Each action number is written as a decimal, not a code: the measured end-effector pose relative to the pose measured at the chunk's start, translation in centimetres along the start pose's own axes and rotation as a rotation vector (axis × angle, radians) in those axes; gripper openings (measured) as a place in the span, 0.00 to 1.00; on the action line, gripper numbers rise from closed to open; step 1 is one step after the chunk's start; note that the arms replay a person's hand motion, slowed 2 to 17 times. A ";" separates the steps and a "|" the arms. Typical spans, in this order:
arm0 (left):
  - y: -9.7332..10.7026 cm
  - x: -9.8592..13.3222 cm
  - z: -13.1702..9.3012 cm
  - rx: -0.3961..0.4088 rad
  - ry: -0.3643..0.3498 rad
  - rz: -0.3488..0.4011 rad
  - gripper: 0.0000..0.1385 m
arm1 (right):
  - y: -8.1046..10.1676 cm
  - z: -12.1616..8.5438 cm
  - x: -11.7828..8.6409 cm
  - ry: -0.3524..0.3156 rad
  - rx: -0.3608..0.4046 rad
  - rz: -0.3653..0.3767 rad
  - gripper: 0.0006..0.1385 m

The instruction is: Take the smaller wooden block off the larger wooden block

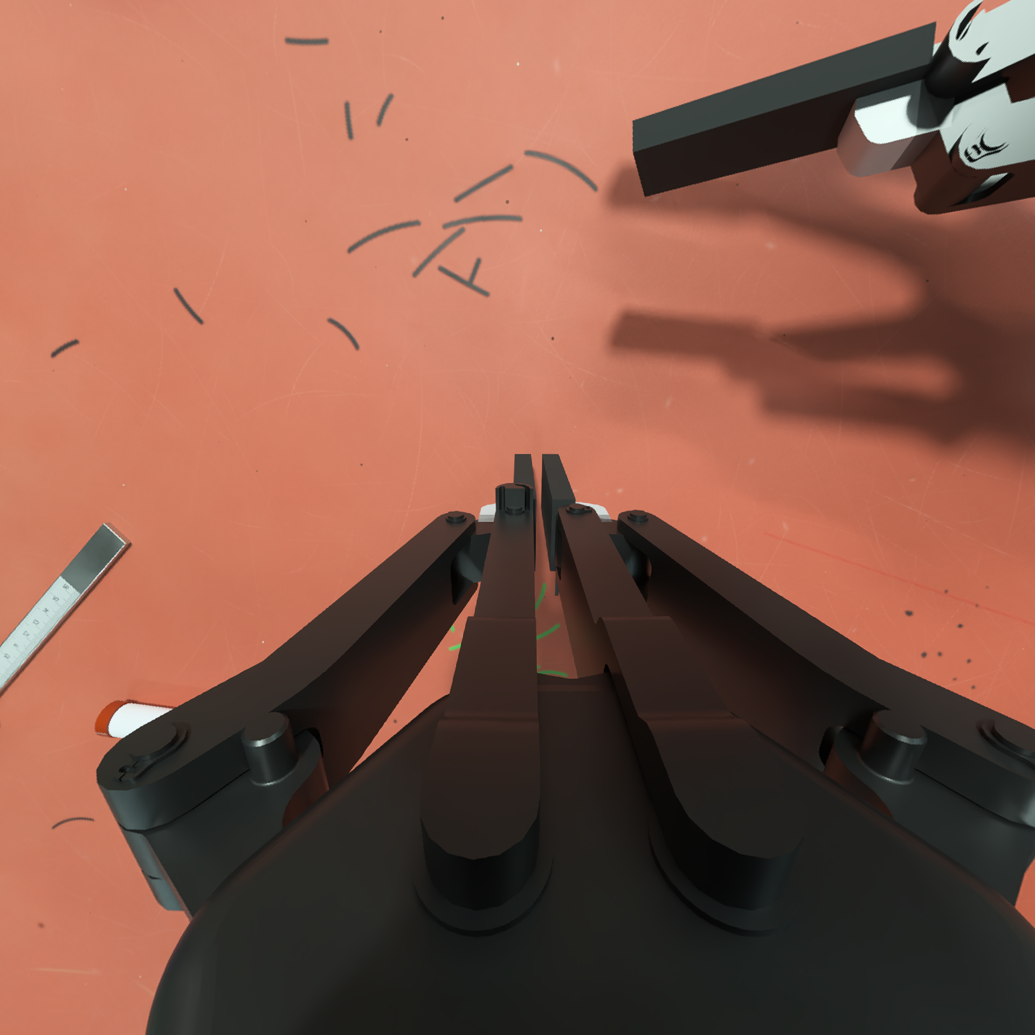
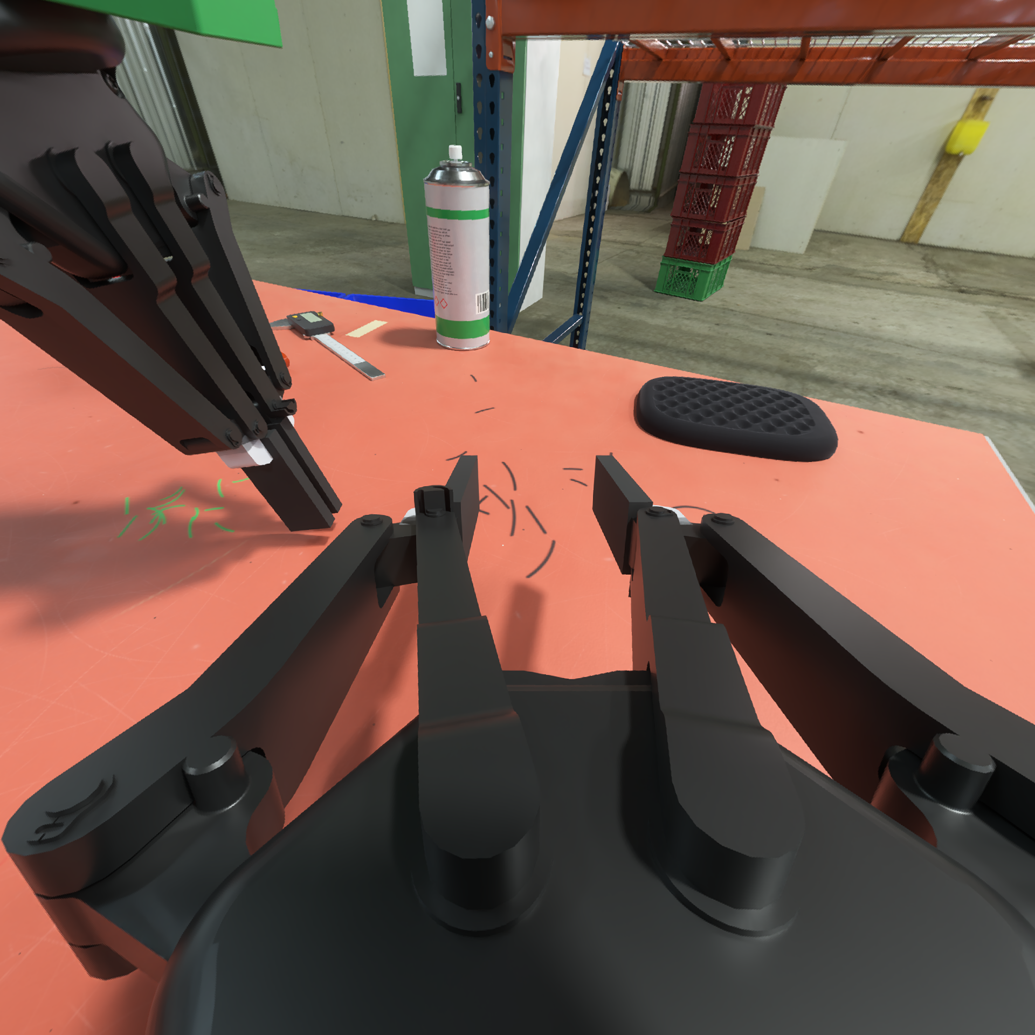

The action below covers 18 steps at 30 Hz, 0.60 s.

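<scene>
Tabletop (image 1: 224,448) of salmon-red fills the left wrist view, scuffed with short dark pen strokes (image 1: 437,241). The left gripper (image 1: 536,467) points down at it with its two finger pads drawn almost together, only a thin slit between them and nothing held there. At the left edge lies the steel beam of a caliper (image 1: 56,605), and below it a white marker with an orange-red cap (image 1: 131,718) peeks out from behind the gripper's linkage. One finger of the right gripper (image 1: 778,112) reaches in from the upper right corner, casting a broad shadow.

In the right wrist view, the right gripper (image 2: 535,487) hovers over the dark strokes with its fingers parted, holding nothing. To its left the other gripper's tips stand near the surface beside green scribbles (image 2: 168,509). Farther back stand a spray can (image 2: 458,252), a digital caliper and a thin tan strip (image 2: 367,329); a black honeycomb pad (image 2: 733,417) lies to the right. Neither wooden block shows in either view.
</scene>
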<state>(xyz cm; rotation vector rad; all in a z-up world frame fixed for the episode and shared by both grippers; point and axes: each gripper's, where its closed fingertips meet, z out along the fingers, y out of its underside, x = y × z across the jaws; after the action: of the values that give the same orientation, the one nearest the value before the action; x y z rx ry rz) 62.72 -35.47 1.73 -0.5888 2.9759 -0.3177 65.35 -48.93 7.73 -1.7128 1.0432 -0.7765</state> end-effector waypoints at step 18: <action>0.0 0.2 0.1 -0.046 -0.002 0.020 0.04 | 0.0 0.0 0.0 0.003 -0.002 -0.010 0.40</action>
<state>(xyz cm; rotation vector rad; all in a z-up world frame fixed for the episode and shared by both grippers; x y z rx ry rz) 62.57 -35.50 1.65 -0.5640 2.9926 -0.2469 65.33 -48.93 7.71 -1.7197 1.0386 -0.7847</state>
